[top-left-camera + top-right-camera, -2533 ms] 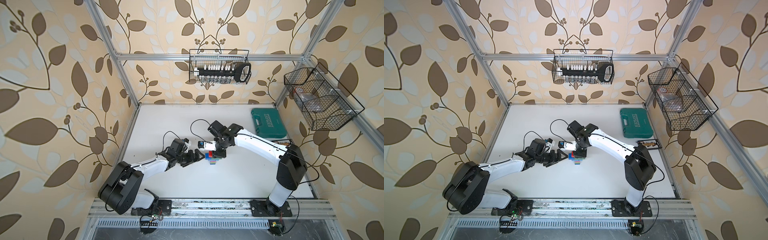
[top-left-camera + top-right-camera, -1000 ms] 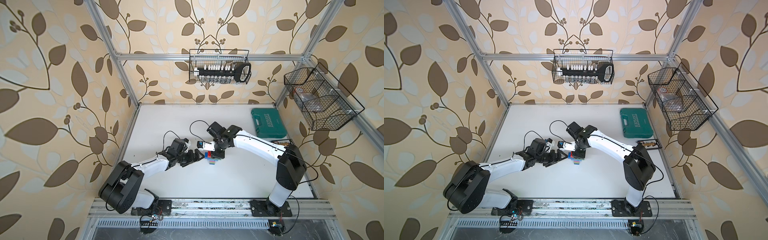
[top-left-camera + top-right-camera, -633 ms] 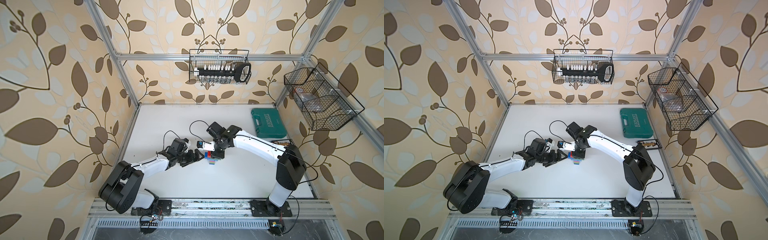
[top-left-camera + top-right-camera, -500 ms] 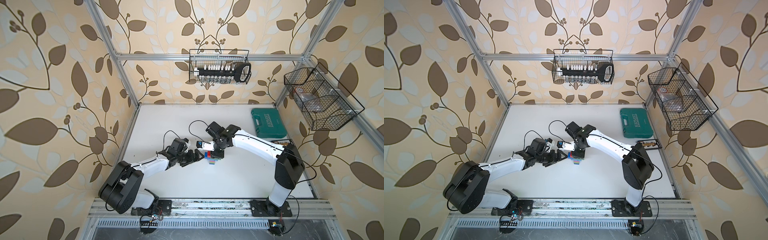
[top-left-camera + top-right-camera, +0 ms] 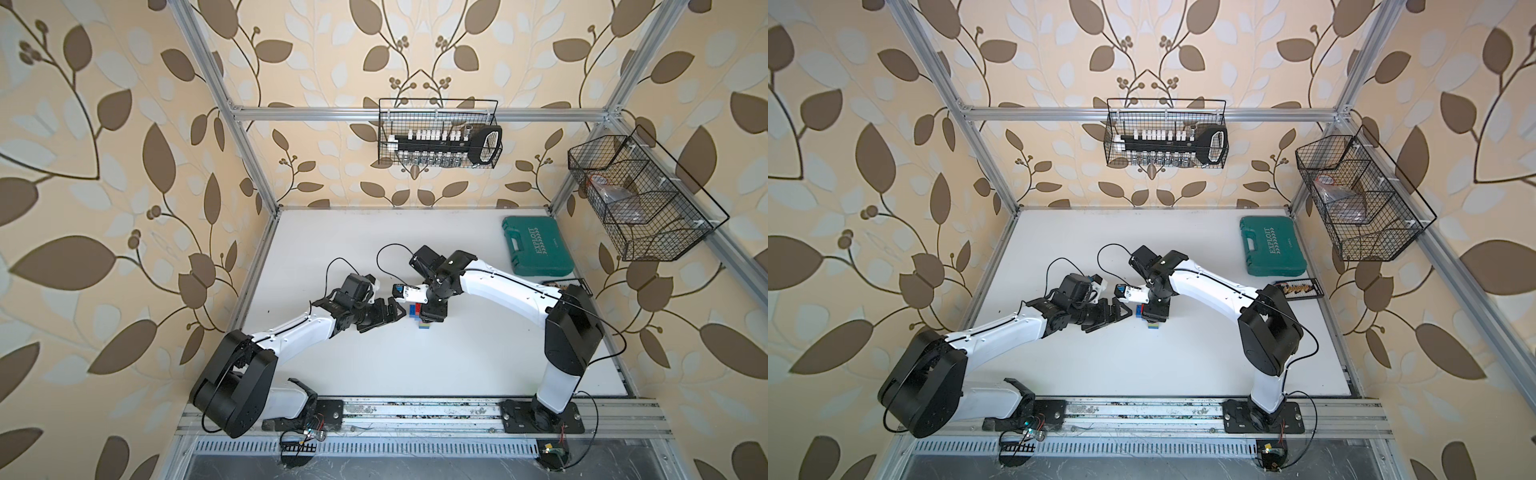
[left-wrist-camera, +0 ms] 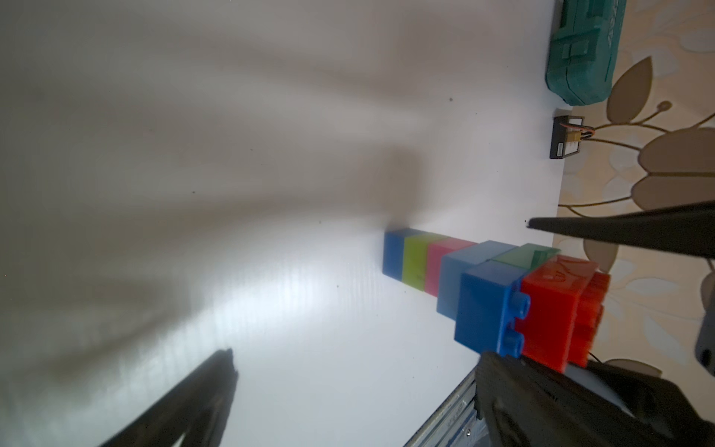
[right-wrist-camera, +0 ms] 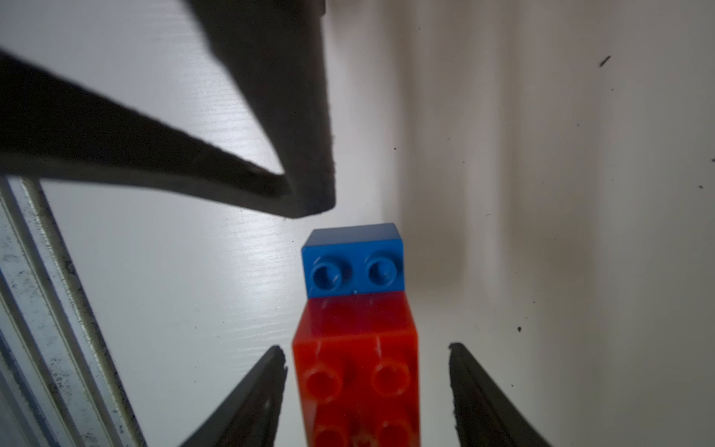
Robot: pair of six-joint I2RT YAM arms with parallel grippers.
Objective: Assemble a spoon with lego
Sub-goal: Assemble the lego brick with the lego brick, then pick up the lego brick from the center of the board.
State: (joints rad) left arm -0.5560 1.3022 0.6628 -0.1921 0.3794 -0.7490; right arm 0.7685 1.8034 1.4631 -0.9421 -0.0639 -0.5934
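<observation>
We note the spoon (image 6: 483,302) standing on the surface (image 5: 374,249), its red head end between the spread jaws of the right tool (image 7: 367,348), not gripped. The left tool (image 5: 388,319), spread wide, sits just beside it.

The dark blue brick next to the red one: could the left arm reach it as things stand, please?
Probably yes: the left gripper is open just beside the dark blue brick, nothing between them. The right gripper straddles only the red brick beside it.

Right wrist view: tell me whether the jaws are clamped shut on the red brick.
No, the jaws stand wider than the red brick, with white table showing between it and one jaw.
</observation>
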